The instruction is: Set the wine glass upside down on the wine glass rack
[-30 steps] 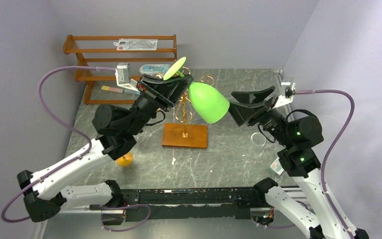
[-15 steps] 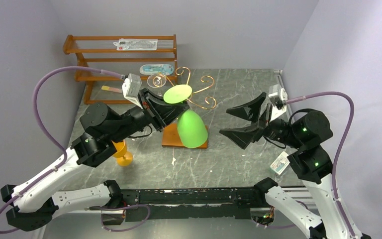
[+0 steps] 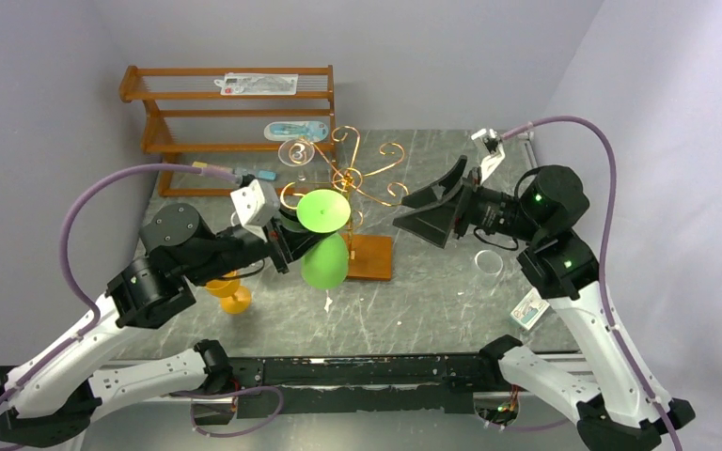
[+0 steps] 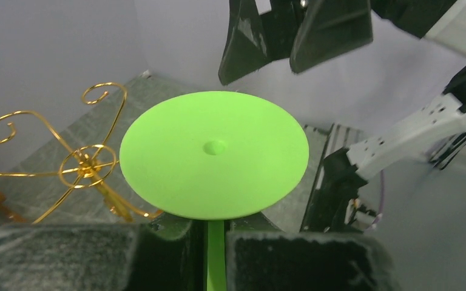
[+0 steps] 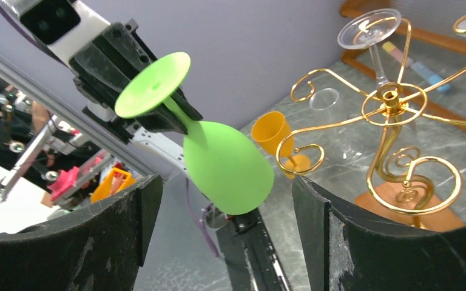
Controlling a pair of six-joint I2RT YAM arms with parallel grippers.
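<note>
The left claw (image 4: 216, 241) clamps the green wine glass (image 3: 323, 261) by its stem, foot up, bowl down, near the wine glass rack (image 3: 350, 178); the right claw (image 3: 412, 212) gapes empty.

Orange goblet (image 3: 236, 301) upright, front-left; wooden shelf (image 3: 179, 71) at back w/ packet (image 3: 258, 84) on top.

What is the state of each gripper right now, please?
Left gripper: shut on the stem of the green wine glass, bowl down.
Right gripper: open, holding nothing.

White links, black joints, looping purple cables (image 3: 564, 118); left claw (image 3: 312, 239) and right claw (image 3: 404, 211) matte black.
</note>
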